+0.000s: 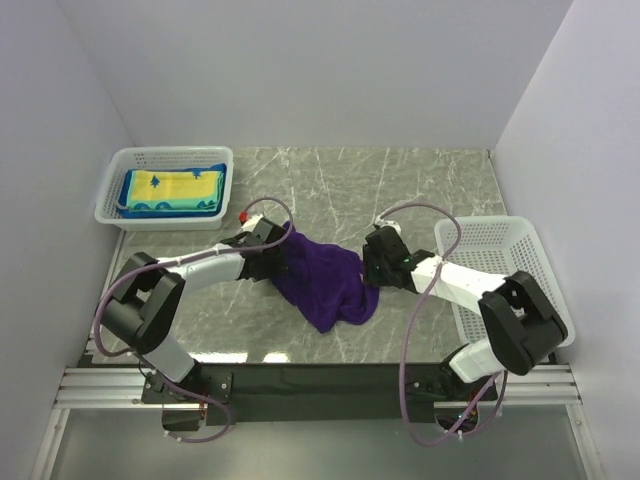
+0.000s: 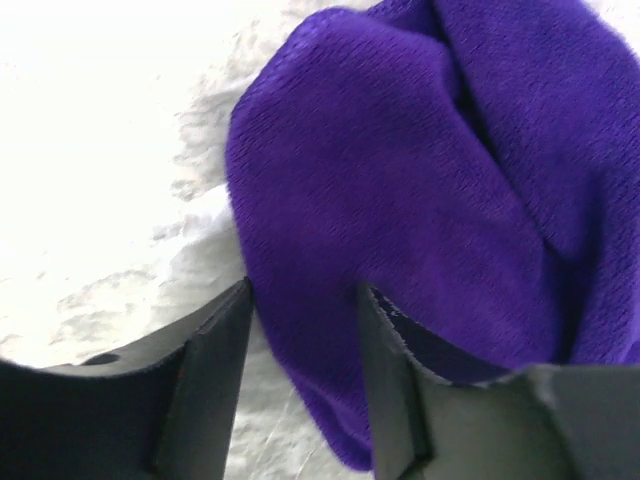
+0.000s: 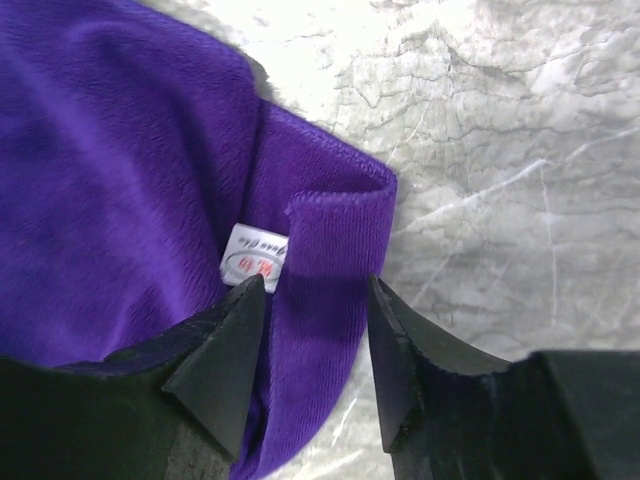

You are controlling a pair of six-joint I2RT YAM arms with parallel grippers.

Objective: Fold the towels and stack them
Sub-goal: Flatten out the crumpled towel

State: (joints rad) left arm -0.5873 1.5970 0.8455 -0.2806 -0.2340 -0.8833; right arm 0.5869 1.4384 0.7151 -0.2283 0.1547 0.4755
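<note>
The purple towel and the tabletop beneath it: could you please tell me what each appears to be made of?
Purple towel: soft, matte knitted cloth, probably microfibre or cotton; fine ribbed weave, limp folds, hemmed edge, sewn-in label. Tabletop: grey marble or marble-print laminate, smooth, slightly glossy; pale veins show, but real stone or print cannot be told.

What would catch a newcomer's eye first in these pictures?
A crumpled purple towel lies in the middle of the pale marble table. The left gripper and right gripper meet it from either side, each with its fingers astride an edge; a white label shows by the right one. At the far left, a white basket holds a folded yellow-and-blue towel.
</note>
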